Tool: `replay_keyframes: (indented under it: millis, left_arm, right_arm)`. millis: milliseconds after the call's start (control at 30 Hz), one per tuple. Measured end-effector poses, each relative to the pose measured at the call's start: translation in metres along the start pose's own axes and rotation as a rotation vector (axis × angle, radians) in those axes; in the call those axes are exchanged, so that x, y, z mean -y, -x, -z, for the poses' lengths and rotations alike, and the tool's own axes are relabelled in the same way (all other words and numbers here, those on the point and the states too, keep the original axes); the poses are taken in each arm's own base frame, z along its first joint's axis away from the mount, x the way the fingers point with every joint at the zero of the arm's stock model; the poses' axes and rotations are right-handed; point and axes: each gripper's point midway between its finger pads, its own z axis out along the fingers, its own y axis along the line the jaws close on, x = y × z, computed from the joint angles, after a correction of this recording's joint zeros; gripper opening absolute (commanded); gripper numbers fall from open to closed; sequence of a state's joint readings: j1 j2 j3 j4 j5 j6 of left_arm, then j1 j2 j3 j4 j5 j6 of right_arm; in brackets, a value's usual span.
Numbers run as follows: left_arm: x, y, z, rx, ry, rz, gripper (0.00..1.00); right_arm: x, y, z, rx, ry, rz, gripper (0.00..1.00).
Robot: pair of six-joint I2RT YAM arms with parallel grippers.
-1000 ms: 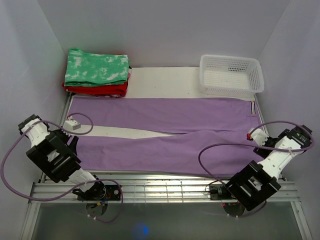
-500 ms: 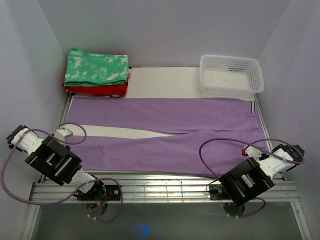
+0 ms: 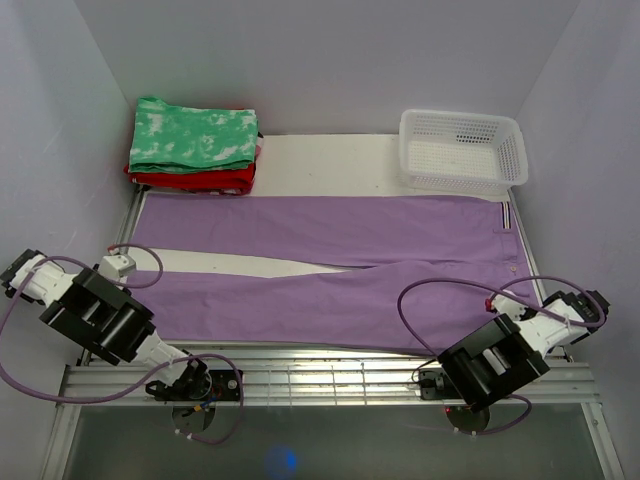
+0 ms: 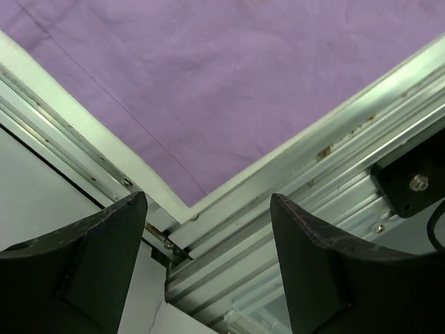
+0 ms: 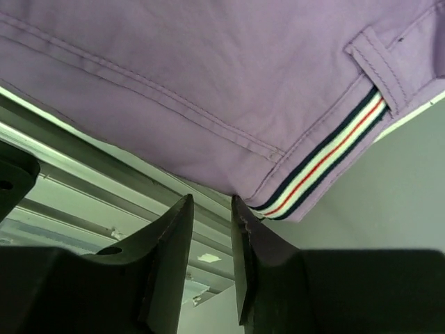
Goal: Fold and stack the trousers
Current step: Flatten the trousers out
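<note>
Two long legs of the lavender trousers (image 3: 330, 265) lie spread flat across the table (image 3: 330, 165), hems to the left and waistband to the right, the near leg running along the front edge. A striped band (image 5: 327, 156) shows at the waistband's near corner. The right gripper (image 5: 211, 205) sits there, its fingers drawn close with only a slit between them. The cloth edge lies right at their tips, and I cannot tell whether they have nipped it. The left gripper (image 4: 208, 264) hangs over the near hem corner and the metal rail (image 4: 313, 160), spread wide and grasping nothing. Further back, a green-and-white garment (image 3: 195, 135) rests folded on a red garment (image 3: 195, 180) at the far left. A white basket (image 3: 460, 118) stands at the far right.
</note>
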State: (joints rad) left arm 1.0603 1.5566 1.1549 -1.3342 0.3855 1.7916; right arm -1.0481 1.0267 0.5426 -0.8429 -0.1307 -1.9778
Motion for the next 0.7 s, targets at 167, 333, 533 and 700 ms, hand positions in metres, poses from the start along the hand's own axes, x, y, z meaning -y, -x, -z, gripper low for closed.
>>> replay_keyframes:
  millis: [167, 333, 533, 700]
  left_arm:
    - [-0.042, 0.022, 0.014, 0.102, 0.037, 0.110, 0.82]
    - [-0.110, 0.086, 0.029, 0.237, 0.124, 0.164, 0.82]
    - [-0.131, 0.177, -0.013, 0.314, 0.089, 0.231, 0.80]
    - [-0.142, 0.207, -0.066, 0.312, 0.047, 0.331, 0.79]
  right_arm:
    - [0.033, 0.011, 0.033, 0.075, -0.049, 0.012, 0.71]
    - [0.107, 0.034, 0.091, 0.153, -0.234, 0.119, 0.72]
    - [0.141, 0.112, 0.080, 0.323, -0.169, 0.277, 0.67]
    - [0.158, 0.176, 0.043, 0.413, -0.064, 0.145, 0.60]
